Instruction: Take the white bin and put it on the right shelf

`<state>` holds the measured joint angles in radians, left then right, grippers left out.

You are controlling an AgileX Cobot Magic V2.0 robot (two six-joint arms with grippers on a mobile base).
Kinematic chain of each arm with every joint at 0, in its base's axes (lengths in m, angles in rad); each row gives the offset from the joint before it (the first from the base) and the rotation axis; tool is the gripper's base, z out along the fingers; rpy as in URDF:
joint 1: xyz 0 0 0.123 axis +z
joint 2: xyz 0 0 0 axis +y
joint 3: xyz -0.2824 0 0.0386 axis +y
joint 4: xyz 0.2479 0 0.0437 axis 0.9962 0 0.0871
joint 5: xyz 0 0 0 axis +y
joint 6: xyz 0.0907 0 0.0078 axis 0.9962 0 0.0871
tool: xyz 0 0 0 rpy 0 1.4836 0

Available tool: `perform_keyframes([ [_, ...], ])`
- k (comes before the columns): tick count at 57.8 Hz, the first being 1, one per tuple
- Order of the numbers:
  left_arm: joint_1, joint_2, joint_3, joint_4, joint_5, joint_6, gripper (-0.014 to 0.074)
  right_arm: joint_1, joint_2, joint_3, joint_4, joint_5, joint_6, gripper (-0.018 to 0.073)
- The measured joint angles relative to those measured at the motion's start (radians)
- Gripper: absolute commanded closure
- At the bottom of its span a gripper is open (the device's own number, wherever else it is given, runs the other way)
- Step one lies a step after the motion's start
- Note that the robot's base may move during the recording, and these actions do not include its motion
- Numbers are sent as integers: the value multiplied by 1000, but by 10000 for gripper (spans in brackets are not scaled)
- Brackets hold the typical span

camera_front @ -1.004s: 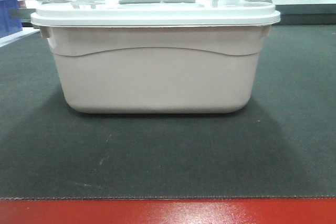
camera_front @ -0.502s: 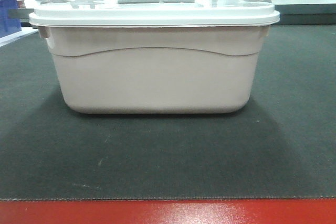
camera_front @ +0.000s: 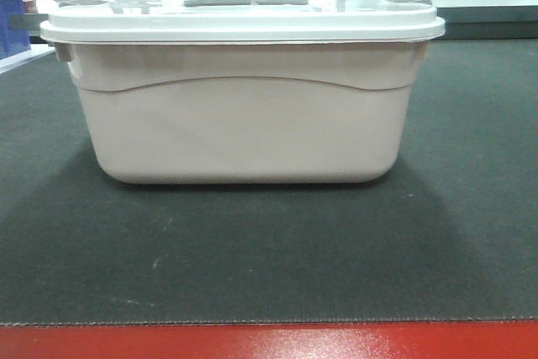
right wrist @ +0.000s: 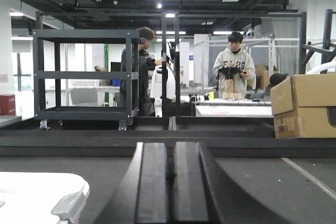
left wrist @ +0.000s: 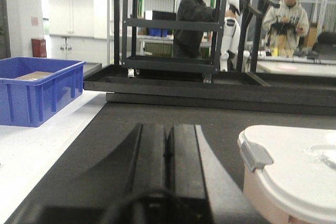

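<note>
The white bin [camera_front: 244, 119], an off-white tub with a white lid, stands on the dark mat in the front view, filling the middle. My left gripper [left wrist: 168, 127] is shut and empty, to the left of the bin's lid corner [left wrist: 294, 166] and about level with it. My right gripper [right wrist: 172, 144] is shut and empty, to the right of the bin's other lid corner [right wrist: 42, 195]. Neither gripper touches the bin. The stainless right shelf is out of view.
A blue crate [left wrist: 37, 87] sits on a white table at the left. A black rack on casters [left wrist: 170, 30] stands behind the mat. A cardboard box [right wrist: 304, 103] is at the right. People stand in the background. A red strip [camera_front: 269, 340] edges the mat's front.
The front view has shifted a little: the bin looks slightly larger and further left in the frame than a second ago. No gripper shows in the earlier frames.
</note>
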<state>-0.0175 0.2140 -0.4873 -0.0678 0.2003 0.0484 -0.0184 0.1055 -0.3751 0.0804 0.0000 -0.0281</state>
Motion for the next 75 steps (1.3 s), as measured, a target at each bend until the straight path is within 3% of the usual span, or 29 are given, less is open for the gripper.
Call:
perform_keyframes([
  [5,0,118,-120,0,83,0,582,0,103,-90,0,41,0,364],
  [13,-8,314,-242,-11,179,0,381,0,266,-188,6,61,0,162],
  [24,-74,516,-335,-48,297,0,148,0,509,-316,34,124,0,-74],
  [34,-93,650,-444,-139,456,5,111,0,674,-460,82,331,0,-76],
  [43,-90,803,-623,-230,680,101,112,0,796,-635,164,554,0,-76],
  [50,-32,946,-756,-380,826,240,113,-38,917,-800,238,749,0,-76],
  [58,108,1082,-851,-619,927,401,113,-142,1044,-952,331,930,-49,-76],
  [68,273,1244,-872,-983,1016,604,113,-315,1185,-1008,613,1076,-276,-76],
  [72,298,1318,-872,-1085,1018,649,113,-360,1261,-1009,763,1141,-400,-76],
  [75,305,1361,-872,-1118,1016,666,113,-378,1315,-1009,850,1191,-470,-76],
])
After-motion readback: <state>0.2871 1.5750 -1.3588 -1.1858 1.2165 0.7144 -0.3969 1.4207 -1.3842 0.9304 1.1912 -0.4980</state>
